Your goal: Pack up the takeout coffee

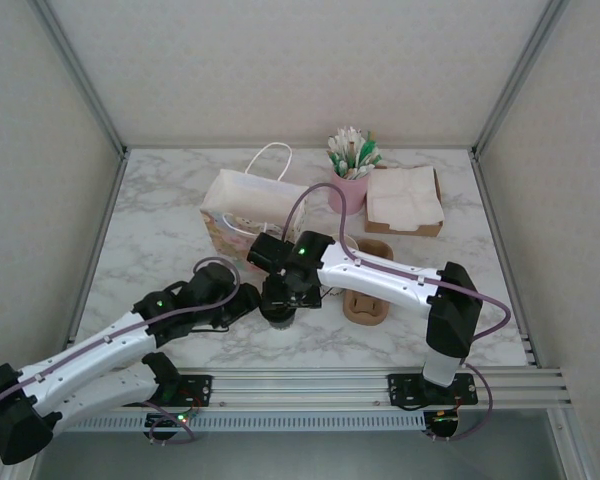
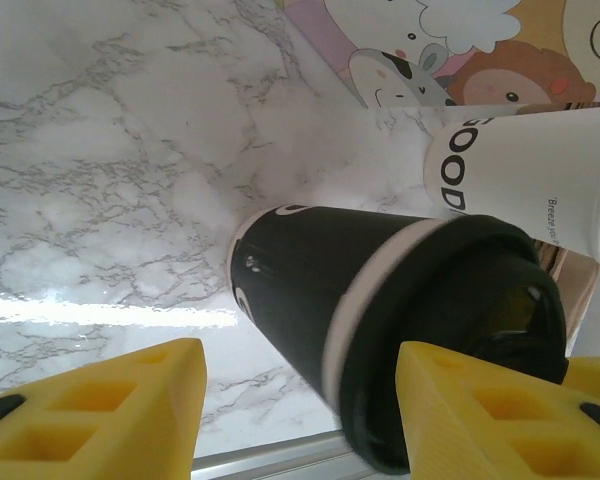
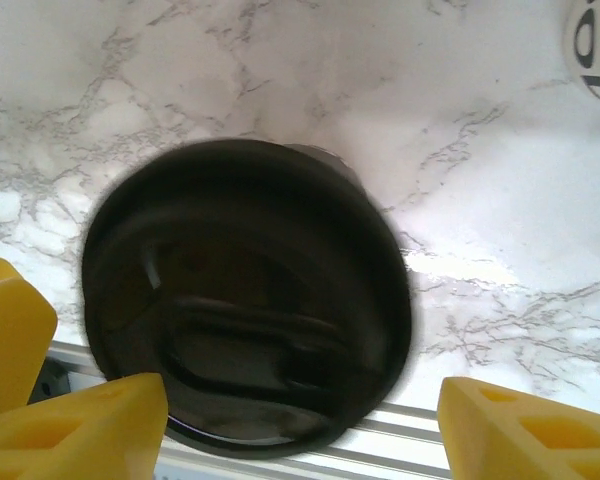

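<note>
Spread left fingers [image 2: 100, 410] flank the takeout coffee [image 2: 320, 290] side-on; from above, spread right fingers [image 3: 525, 430] flank its black lid [image 3: 250, 300].

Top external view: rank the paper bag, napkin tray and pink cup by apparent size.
1. Paper bag: largest, though its near edge is partly hidden.
2. Napkin tray: close to the bag, so that gap is unsure.
3. Pink cup: clearly smallest, even with the sticks in it.
</note>
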Available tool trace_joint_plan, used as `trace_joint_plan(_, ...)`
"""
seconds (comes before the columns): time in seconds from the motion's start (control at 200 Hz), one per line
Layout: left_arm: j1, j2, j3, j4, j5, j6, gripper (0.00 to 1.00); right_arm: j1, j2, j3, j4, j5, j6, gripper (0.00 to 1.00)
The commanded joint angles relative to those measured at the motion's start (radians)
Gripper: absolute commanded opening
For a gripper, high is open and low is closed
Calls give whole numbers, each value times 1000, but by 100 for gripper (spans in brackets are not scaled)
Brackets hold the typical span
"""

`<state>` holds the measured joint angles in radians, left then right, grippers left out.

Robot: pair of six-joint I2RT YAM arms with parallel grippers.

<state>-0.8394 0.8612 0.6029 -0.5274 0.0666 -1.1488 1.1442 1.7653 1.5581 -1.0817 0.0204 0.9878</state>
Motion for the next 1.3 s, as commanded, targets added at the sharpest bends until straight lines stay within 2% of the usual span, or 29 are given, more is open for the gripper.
trace_joint_plan(0.0, 8, 22, 47, 15, 23, 18, 53, 3, 8, 57, 6, 2, -8, 78)
trace_joint_plan(0.14, 8, 38, 61, -3, 7, 17, 52, 3, 1, 86, 19, 4, -36, 82)
trace_joint_plan(0.34, 21, 46, 86, -14, -6, 40, 52, 3, -79, 31, 67, 32, -69, 82)
trace_joint_plan(0.676, 53, 88, 79, 10, 36, 55, 49, -12, -259, -215, 156, 95, -29, 70)
trace_joint_plan(0.861, 86, 122, 60, 76, 64, 58, 49, -14, -264, -257, 141, 118, -34, 66)
trace_joint_plan(0.966, 95, 166, 68, 103, 85, 71, 49, -15, -260, -276, 137, 142, -35, 58)
trace_joint_plan(1.296, 95, 227, 53, 153, 133, 89, 48, -38, -270, -343, 177, 166, -38, 56)
